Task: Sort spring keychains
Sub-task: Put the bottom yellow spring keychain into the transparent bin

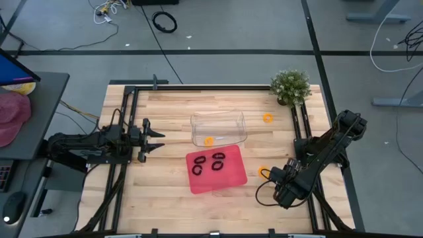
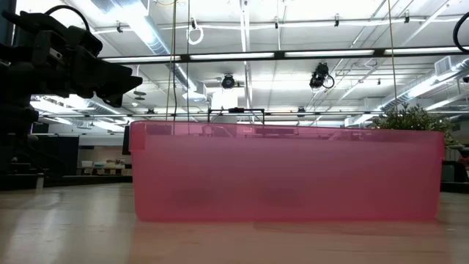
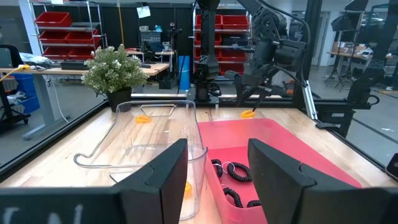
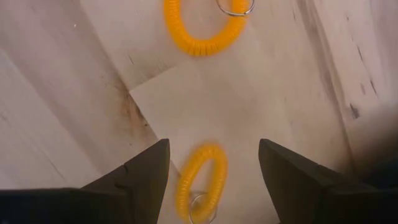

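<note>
Over the left edge of the pale, grainy wooden worktop (image 1: 165, 109) the left gripper (image 1: 156, 140) hangs with its dark angular fingers spread and nothing between them. Near the worktop's middle stands a clear plastic bin (image 1: 219, 127) with thin, glossy rounded walls; one orange keychain (image 1: 209, 141) lies inside it. Touching the bin on its near side is a red tray (image 1: 232, 180), translucent and matte, and in it lie four black keychains (image 1: 211, 162), small tightly coiled loops with a ribbed surface. At the far right corner sits a potted plant (image 1: 290, 86) with bushy fine foliage, and just beside it a second orange loop (image 1: 267, 118) lies on the bare wood. Near the right edge the right gripper (image 4: 212, 167) points down at the table, its fingers parted wide on either side of an orange coil (image 4: 200, 180) with a small metal ring; another orange coil (image 4: 202, 28) lies just beyond it.
</note>
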`<state>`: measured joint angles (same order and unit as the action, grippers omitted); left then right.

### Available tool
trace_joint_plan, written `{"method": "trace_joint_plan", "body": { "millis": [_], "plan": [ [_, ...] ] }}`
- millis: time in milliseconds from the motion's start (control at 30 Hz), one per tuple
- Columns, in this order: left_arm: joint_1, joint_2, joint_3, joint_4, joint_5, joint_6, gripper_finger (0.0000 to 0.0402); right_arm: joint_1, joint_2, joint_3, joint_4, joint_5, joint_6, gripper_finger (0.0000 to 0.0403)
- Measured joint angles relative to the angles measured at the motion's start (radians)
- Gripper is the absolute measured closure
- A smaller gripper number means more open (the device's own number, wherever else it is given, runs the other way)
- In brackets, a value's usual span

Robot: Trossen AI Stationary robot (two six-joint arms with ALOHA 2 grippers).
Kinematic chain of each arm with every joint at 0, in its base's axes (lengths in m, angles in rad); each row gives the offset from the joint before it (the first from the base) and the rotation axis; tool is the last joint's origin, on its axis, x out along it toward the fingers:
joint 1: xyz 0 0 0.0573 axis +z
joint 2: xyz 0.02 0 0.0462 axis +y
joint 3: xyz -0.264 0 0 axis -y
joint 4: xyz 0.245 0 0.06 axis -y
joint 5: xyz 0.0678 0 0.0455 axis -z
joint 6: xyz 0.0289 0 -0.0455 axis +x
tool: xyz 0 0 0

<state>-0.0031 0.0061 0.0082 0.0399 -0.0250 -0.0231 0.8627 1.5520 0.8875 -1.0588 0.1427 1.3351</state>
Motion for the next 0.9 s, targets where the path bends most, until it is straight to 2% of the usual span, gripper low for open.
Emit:
{"method": "trace_joint_plan", "body": {
  "millis": [333, 500, 900],
  "plan": [
    [0.0, 0.0, 0.0, 0.0, 0.0, 0.0, 0.0229, 0.0, 0.0, 0.0, 0.003, -0.003, 0.014, 0.0154],
    [0.0, 0.0, 0.0, 0.0, 0.0, 0.0, 0.0229, 0.0, 0.0, 0.0, 0.016, -0.068, 0.027, 0.0154],
    [0.0, 0.0, 0.0, 0.0, 0.0, 0.0, 0.0229, 0.001, 0.0, 0.0, 0.032, -0.099, 0.047, 0.0154]
  ]
}}
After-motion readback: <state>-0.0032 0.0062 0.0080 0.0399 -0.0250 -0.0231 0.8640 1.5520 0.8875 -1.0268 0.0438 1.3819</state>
